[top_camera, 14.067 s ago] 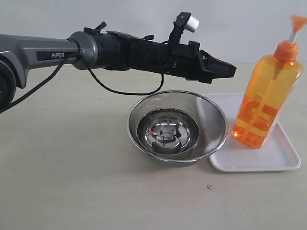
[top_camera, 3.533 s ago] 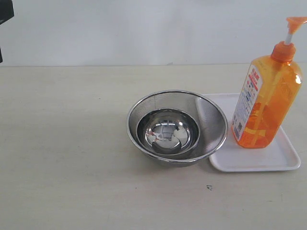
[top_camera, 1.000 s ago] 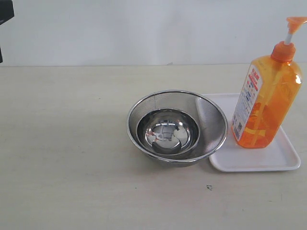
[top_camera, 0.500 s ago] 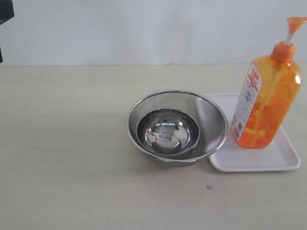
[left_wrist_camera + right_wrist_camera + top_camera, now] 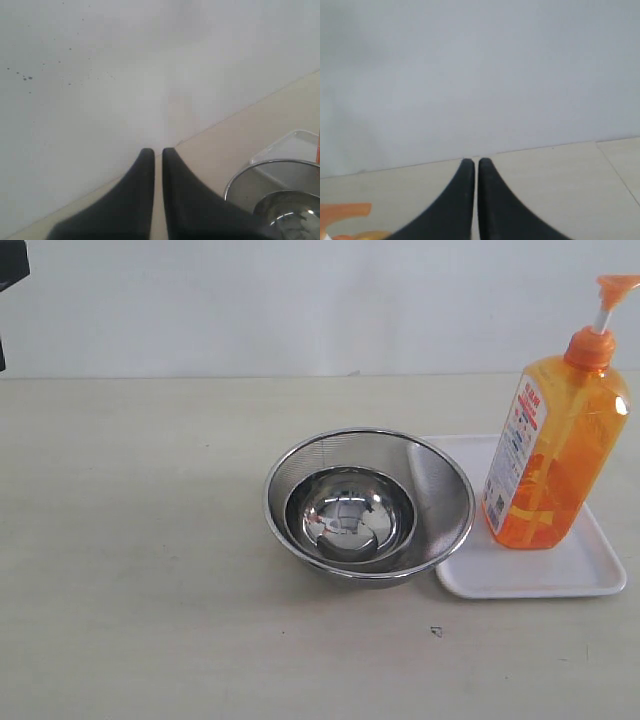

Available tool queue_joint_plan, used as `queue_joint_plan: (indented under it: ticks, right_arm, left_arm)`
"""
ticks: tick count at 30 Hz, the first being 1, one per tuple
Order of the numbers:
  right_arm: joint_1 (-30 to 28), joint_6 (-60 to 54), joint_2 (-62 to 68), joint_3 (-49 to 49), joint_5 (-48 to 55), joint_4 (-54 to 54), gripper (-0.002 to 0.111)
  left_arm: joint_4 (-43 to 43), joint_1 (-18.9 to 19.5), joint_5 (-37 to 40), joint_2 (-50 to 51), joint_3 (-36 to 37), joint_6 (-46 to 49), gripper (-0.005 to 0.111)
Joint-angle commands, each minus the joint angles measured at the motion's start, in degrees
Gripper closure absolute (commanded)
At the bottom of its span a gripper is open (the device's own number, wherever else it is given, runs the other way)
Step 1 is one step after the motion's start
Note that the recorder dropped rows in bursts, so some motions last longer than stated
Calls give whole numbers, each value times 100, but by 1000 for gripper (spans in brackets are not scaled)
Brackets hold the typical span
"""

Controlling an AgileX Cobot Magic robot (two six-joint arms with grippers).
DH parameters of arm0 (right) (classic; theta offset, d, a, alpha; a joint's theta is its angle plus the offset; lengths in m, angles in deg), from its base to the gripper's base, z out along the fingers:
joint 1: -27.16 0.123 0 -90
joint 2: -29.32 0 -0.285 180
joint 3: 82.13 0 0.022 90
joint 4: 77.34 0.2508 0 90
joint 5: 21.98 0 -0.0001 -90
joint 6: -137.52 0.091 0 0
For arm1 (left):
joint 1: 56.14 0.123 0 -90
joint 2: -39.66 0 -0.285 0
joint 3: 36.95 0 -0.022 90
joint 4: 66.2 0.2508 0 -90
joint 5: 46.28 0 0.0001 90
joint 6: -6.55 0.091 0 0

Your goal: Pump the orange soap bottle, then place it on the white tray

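Note:
The orange soap bottle [image 5: 555,455] stands upright on the white tray [image 5: 560,575] at the right of the exterior view, its pump head [image 5: 615,285] raised on a white stem. Neither gripper shows in the exterior view. In the left wrist view my left gripper [image 5: 158,151] is shut with nothing between its fingers, held above the table well away from the bottle; a corner of the white tray [image 5: 295,142] shows there. In the right wrist view my right gripper [image 5: 475,161] is shut and empty, with the orange pump head [image 5: 345,210] at the picture's edge.
A round steel mesh bowl [image 5: 440,490] with a smaller shiny steel bowl [image 5: 350,515] inside it sits at the table's middle, touching the tray's left edge. The mesh bowl's rim [image 5: 250,170] also shows in the left wrist view. A pale wall stands behind the table.
None within the last second. Much earlier the left arm reached over the bowl toward the bottle; it has since withdrawn and the bottle has turned its label outward.

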Motion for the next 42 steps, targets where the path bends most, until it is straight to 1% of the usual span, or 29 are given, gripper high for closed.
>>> queue_joint_plan:
  ticks: [1, 3, 5, 7, 13, 21, 30, 31, 32, 35, 37, 42]
  right_arm:
    - [-43, 439, -362, -19, 393, -251, 108]
    - [-43, 617, -546, -228, 724, -216, 108]
    - [-43, 738, -811, -729, 1118, -90, 108]
    - [-43, 694, -1068, -1073, 1200, -77, 108]
    - [18, 678, -1569, -1510, 1275, -77, 108]
    - [1109, 678, -1727, -1547, 1738, -77, 108]
    - [2059, 678, -1727, -1547, 1976, -77, 108]
    - [2267, 678, -1731, -1547, 2065, -77, 108]
    - [2345, 678, -1743, -1547, 2097, -77, 108]
    - [2953, 679, -1742, -1547, 2445, -77, 108]
    - [3164, 679, -1742, -1547, 2586, -49, 108]
    - [3188, 689, -1742, -1547, 2250, -49, 108]
  left_arm:
    - [-60, 22, -35, -37, 6, -49, 102]
    - [-60, 22, -35, -37, 6, -49, 102]
    - [-60, 22, -35, -37, 6, -49, 102]
    - [-60, 22, -35, -37, 6, -49, 102]
    - [-60, 22, -35, -37, 6, -49, 102]
    - [-60, 22, -35, -37, 6, -49, 102]
    - [-60, 22, -35, -37, 6, -49, 102]
    - [-60, 22, -35, -37, 6, -49, 102]
    - [-60, 22, -35, -37, 6, -49, 102]
    - [-60, 22, -35, -37, 6, -49, 102]
    - [-60, 22, -35, -37, 6, -49, 102]
    - [-60, 22, -35, -37, 6, -49, 102]
